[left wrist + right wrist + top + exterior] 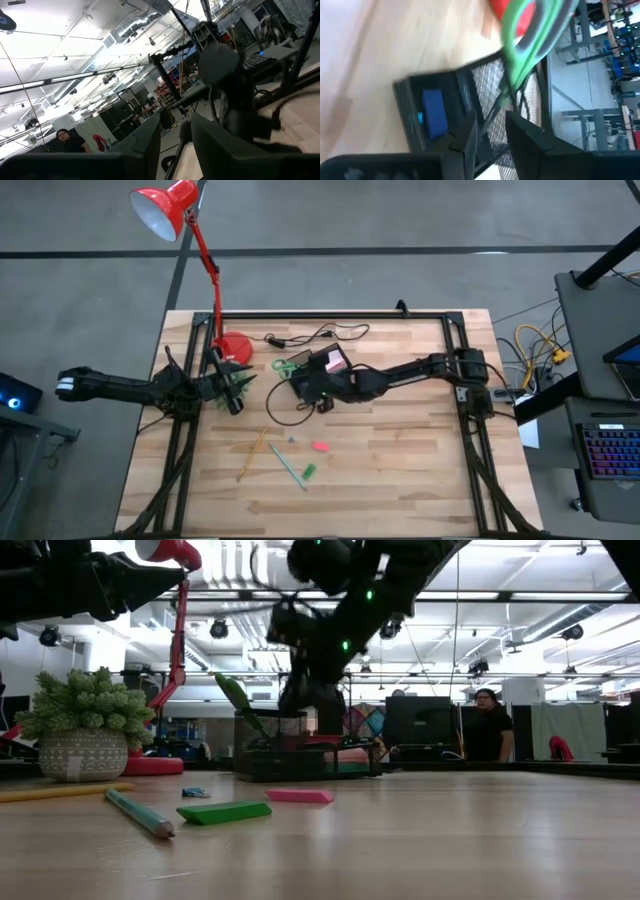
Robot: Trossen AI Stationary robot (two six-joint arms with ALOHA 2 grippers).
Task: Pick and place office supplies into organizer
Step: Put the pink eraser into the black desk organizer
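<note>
Landmark: organizer [322,373].

Step, as I read it: right gripper [490,131] dropping green-handled scissors [527,35] into organizer. Fingers narrowly parted; blade runs down between them, contact unclear. Judgement: keep scissors upright, tips inside mesh wall, don't retract until blades seat, else they tip out.

Organizer contents: blue item [433,113] in end compartment, scissors standing in mesh cup, pink pad [336,361] in it, on far side.

Near side of organizer, loose on table: green pen [139,812], green piece [223,811], pink piece [299,796], yellow pencil [251,454].

Left gripper [232,387] parked left of organizer by plant; jaws cannot tell.
</note>
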